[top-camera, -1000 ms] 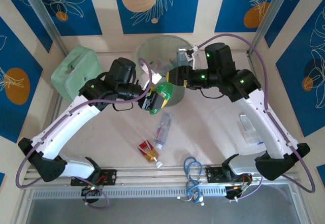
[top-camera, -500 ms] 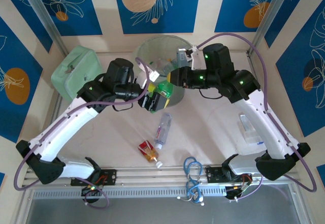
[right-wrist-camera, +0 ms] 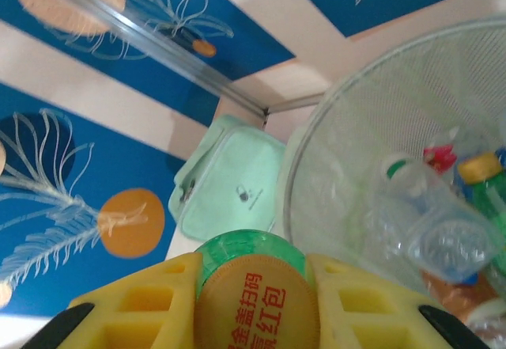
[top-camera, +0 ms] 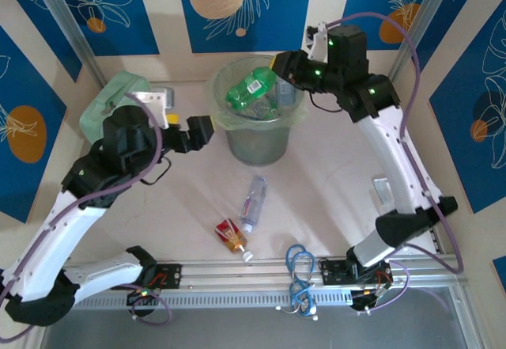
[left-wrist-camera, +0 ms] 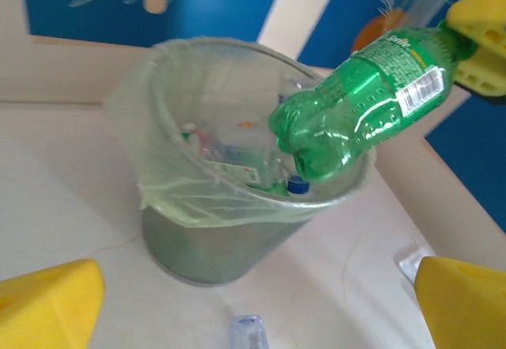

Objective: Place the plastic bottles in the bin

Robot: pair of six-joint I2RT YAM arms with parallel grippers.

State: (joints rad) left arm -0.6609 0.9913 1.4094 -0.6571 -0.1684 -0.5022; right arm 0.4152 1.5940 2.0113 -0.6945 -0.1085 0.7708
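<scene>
The left arm (top-camera: 55, 234) and right arm (top-camera: 399, 159) are built of smooth white link shells joined by bulky black joint housings. A thin purple cable (top-camera: 395, 44) loops loosely along each. Small green lights (top-camera: 315, 70) glow on the right arm's joints. The fingers (left-wrist-camera: 47, 305) are bright yellow blocks; the right pair (right-wrist-camera: 134, 313) have moulded hollow cells.

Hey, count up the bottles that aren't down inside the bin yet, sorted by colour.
Green bottle, held by the right pincer over the bin: 1
Clear blue-labelled bottle, on the table: 1
Red-labelled bottle, on the table: 1
Total: 3
</scene>
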